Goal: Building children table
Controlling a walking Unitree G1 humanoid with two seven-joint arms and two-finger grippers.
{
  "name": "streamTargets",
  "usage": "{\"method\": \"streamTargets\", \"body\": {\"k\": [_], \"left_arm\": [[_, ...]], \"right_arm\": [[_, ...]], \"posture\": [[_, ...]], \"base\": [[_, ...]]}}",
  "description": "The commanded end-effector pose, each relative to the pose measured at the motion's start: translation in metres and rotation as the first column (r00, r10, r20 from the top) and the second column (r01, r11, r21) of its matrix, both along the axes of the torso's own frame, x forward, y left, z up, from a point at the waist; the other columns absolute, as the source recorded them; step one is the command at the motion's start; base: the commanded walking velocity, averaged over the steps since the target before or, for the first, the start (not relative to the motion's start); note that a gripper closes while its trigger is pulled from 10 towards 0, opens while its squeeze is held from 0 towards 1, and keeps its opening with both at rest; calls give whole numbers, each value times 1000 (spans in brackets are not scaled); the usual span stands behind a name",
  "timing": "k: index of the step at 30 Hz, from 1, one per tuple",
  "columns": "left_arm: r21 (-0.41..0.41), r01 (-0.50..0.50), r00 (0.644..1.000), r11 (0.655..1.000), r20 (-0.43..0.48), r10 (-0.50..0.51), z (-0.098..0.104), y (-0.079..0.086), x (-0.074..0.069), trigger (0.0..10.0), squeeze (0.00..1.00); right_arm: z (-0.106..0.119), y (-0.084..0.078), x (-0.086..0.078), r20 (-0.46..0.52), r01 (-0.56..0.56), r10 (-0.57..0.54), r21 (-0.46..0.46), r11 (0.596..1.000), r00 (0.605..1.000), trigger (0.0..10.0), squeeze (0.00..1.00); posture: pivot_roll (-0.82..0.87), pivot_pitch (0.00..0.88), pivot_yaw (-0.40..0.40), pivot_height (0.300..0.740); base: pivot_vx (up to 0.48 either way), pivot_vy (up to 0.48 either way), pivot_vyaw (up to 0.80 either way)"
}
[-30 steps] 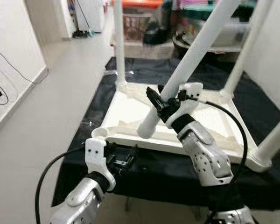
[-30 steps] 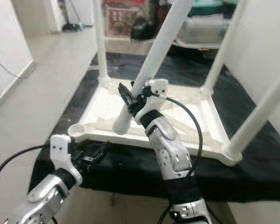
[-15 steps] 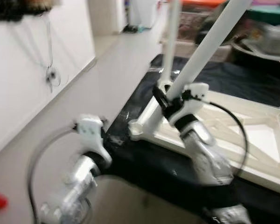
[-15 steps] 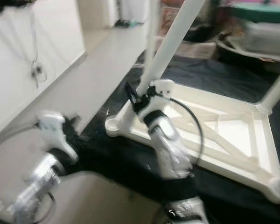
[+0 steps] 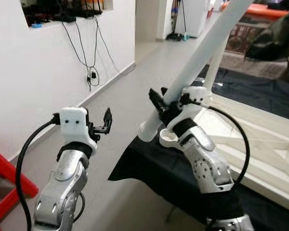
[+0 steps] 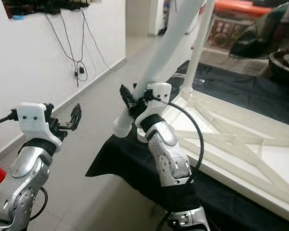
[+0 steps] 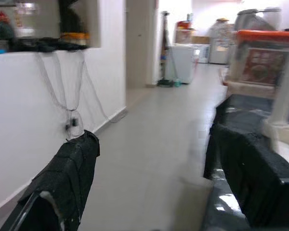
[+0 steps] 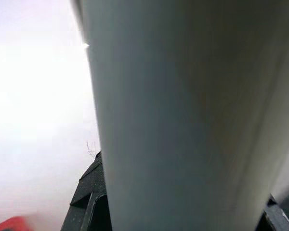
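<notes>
Right gripper clamped round a long white table leg, tilted steeply, lower end hanging just beside the empty corner socket of the upturned white tabletop. Left gripper raised over the floor, well apart from the leg, fingers spread and holding nothing.

Likely trouble: leg end missing the socket and sliding off the rim, given the steep tilt. Long lever above the grip, so possible twisting in the fingers. Possible knock against the already fitted leg behind. No support from the left side, so possible shifting of the tabletop under a push.

Low surface draped in black cloth, tabletop resting on it. Pale grey floor, white wall with dangling cables, red item low at the left, storage boxes beyond.
</notes>
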State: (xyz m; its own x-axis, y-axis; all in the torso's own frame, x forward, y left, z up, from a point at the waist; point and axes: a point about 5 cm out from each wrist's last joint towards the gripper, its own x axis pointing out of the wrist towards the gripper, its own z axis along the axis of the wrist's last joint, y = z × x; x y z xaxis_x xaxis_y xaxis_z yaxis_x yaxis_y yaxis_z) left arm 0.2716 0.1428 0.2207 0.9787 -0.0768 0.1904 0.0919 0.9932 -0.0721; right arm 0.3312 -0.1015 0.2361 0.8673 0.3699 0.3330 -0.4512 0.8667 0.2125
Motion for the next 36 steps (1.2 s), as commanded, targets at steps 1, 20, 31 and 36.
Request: {"method": "streamTargets", "body": {"k": [1, 20, 31, 36], "left_arm": [[24, -28, 1000, 999, 0, 28, 0, 4, 1, 10000, 0], [65, -27, 1000, 998, -12, 28, -1, 4, 5, 10000, 0], [71, -20, 1000, 997, -21, 21, -3, 4, 6, 10000, 0], [57, -21, 999, 998, -24, 23, -4, 4, 6, 10000, 0]], "right_arm": [[4, 0, -1, 25, 11, -11, 3, 1000, 1000, 10000, 0], [1, 1, -1, 29, 12, -11, -5, 1000, 1000, 10000, 0], [1, 1, -1, 29, 10, -10, -5, 1000, 1000, 10000, 0], [1, 2, -1, 29, 11, -11, -3, 1000, 1000, 10000, 0]], "posture": [[65, 80, -69, 740], [65, 79, -70, 740], [67, 79, -73, 740], [69, 78, -72, 740]], "base": [[0, 0, 0], [190, 0, 0], [295, 0, 0], [239, 0, 0]]}}
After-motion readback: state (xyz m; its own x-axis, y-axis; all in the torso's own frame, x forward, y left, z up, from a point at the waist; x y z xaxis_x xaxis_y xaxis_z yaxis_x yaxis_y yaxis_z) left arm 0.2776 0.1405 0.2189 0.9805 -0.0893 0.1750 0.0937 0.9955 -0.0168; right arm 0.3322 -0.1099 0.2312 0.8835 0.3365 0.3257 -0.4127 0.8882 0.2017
